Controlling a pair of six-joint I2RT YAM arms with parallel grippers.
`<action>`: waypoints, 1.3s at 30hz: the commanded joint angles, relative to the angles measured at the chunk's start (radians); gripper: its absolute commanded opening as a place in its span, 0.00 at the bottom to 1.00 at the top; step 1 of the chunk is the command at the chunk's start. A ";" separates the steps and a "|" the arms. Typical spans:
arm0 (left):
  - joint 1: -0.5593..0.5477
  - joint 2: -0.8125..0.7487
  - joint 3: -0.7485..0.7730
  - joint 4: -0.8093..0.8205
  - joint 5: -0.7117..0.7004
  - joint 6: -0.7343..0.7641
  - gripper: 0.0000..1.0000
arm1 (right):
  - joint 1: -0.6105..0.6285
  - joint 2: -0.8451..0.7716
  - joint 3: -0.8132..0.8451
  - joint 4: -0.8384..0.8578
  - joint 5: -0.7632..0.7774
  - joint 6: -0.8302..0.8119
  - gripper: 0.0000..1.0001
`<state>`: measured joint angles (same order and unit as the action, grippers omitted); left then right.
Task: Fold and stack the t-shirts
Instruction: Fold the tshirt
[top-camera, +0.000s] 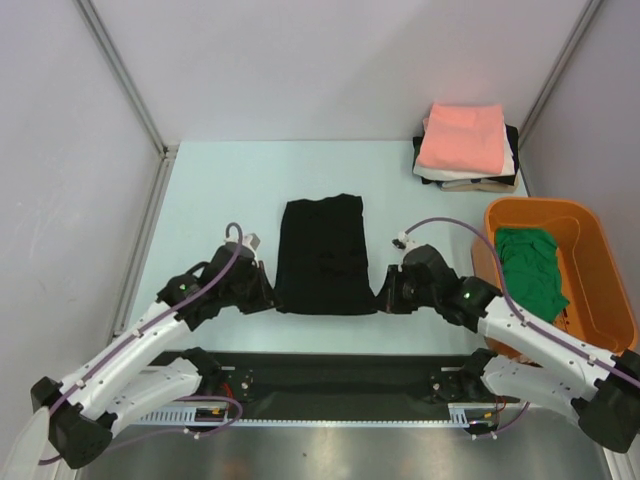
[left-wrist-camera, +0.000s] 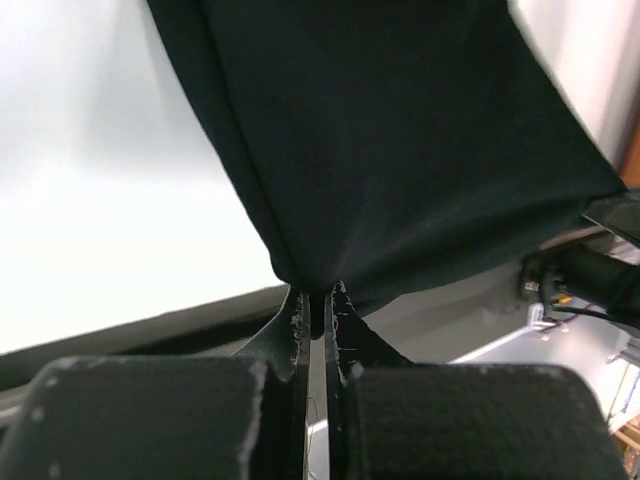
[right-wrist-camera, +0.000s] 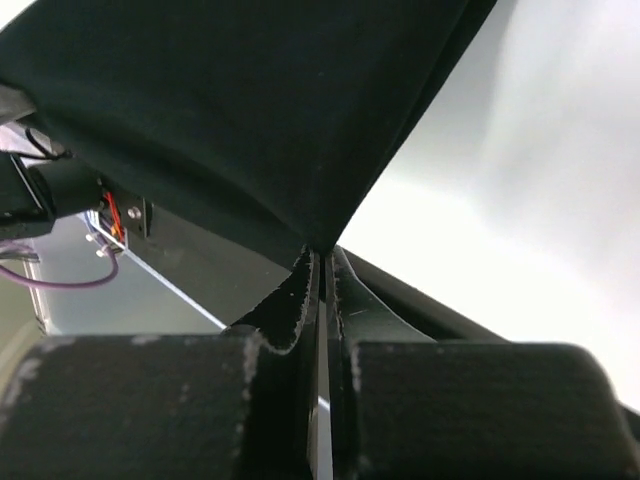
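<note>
The black t-shirt (top-camera: 322, 255) lies folded into a long strip in the middle of the table. My left gripper (top-camera: 270, 297) is shut on its near left corner, and the cloth (left-wrist-camera: 400, 130) rises from the fingertips in the left wrist view. My right gripper (top-camera: 383, 300) is shut on its near right corner, seen as black cloth (right-wrist-camera: 230, 100) in the right wrist view. A folded stack with the salmon-pink shirt (top-camera: 462, 137) on top sits at the back right, over white, black and tan layers. The green shirt (top-camera: 531, 268) lies crumpled in the orange tub (top-camera: 590, 250).
The orange tub stands at the right edge, close to my right arm. Grey walls with metal posts enclose the table on the left, back and right. A black strip (top-camera: 340, 375) with the arm bases runs along the near edge.
</note>
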<state>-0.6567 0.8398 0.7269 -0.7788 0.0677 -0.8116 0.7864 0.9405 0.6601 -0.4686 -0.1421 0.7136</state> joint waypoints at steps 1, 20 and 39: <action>-0.003 0.019 0.143 -0.125 -0.065 0.031 0.00 | -0.022 0.015 0.125 -0.156 0.104 -0.026 0.00; 0.232 0.510 0.621 -0.051 -0.042 0.233 0.00 | -0.386 0.448 0.533 -0.079 -0.079 -0.298 0.00; 0.423 1.008 1.022 -0.082 0.081 0.302 0.00 | -0.470 0.917 0.937 -0.082 -0.123 -0.359 0.00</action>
<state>-0.2737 1.8160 1.6688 -0.8368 0.1791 -0.5575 0.3420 1.8183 1.5314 -0.5415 -0.3035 0.3897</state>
